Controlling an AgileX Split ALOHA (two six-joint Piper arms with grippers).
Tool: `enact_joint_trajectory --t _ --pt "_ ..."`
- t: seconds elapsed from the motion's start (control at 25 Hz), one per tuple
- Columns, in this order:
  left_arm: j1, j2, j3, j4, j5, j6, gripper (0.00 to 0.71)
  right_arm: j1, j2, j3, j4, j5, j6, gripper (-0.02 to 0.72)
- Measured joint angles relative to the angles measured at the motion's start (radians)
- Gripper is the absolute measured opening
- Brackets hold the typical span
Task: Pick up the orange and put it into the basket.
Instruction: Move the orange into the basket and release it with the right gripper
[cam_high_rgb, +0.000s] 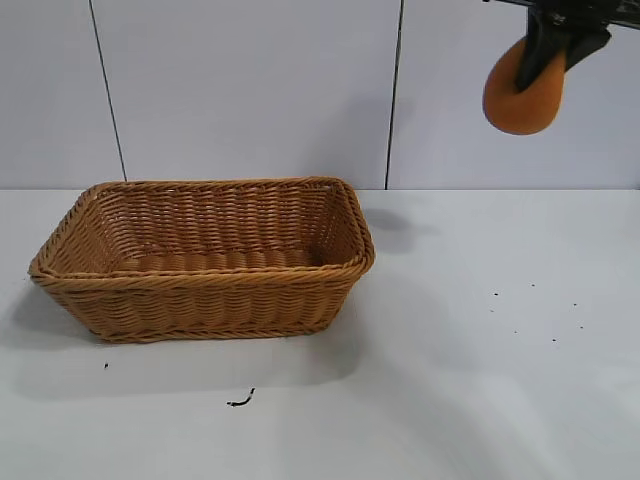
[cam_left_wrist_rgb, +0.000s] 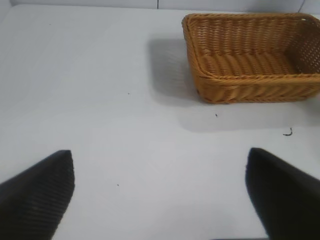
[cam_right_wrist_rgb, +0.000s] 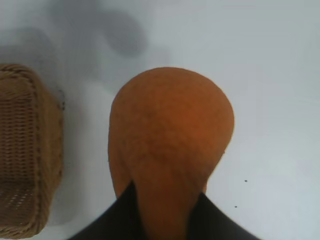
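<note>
My right gripper (cam_high_rgb: 545, 60) is shut on the orange (cam_high_rgb: 522, 95), a dull-orange squashed lump, and holds it high above the table at the upper right, to the right of the basket. In the right wrist view the orange (cam_right_wrist_rgb: 170, 145) fills the middle, pinched between the two black fingers (cam_right_wrist_rgb: 115, 220). The tan wicker basket (cam_high_rgb: 200, 285) stands on the table left of centre, with nothing in it; it also shows in the left wrist view (cam_left_wrist_rgb: 250, 85) and in the right wrist view (cam_right_wrist_rgb: 25, 150). My left gripper (cam_left_wrist_rgb: 160, 192) is open, over bare table, away from the basket.
A white table (cam_high_rgb: 480, 380) with small dark specks (cam_high_rgb: 240, 401) in front of the basket and at the right. A white panelled wall stands behind.
</note>
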Motion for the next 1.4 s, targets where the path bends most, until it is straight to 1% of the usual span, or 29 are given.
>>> enact_joint_trajectory --t 0.16,0.24,0.44,0.56,0.6,0.8,0.88,1.16,1.2,1.28,1.4 --pt "0.000 0.000 0.000 0.000 0.000 0.000 0.666 0.124 0.005 -0.001 -0.004 -0.010 0.000 0.049" --pt "0.000 0.000 0.000 0.000 0.000 0.000 0.666 0.189 0.015 -0.001 -0.010 -0.033 0.000 0.049" --pt "0.000 0.000 0.000 0.000 0.000 0.000 0.666 0.353 0.064 -0.001 -0.012 -0.129 0.005 0.049" --pt "0.000 0.000 0.000 0.000 0.000 0.000 0.666 0.422 0.116 -0.001 -0.011 -0.179 0.007 0.049" --pt "0.000 0.000 0.000 0.000 0.000 0.000 0.666 0.442 0.137 -0.001 -0.010 -0.206 0.007 0.049" --pt "0.000 0.000 0.000 0.000 0.000 0.000 0.666 0.492 0.242 -0.001 -0.013 -0.340 0.032 0.049" --pt "0.000 0.000 0.000 0.000 0.000 0.000 0.666 0.492 0.278 -0.001 -0.013 -0.372 0.037 0.049" --pt "0.000 0.000 0.000 0.000 0.000 0.000 0.666 0.492 0.338 -0.001 -0.032 -0.406 0.040 0.054" --pt "0.000 0.000 0.000 0.000 0.000 0.000 0.666 0.492 0.338 -0.001 -0.032 -0.413 0.040 0.078" --pt "0.000 0.000 0.000 0.000 0.000 0.000 0.666 0.492 0.337 -0.001 -0.032 -0.420 0.040 0.190" --pt "0.000 0.000 0.000 0.000 0.000 0.000 0.666 0.492 0.335 -0.001 -0.033 -0.416 0.041 0.491"
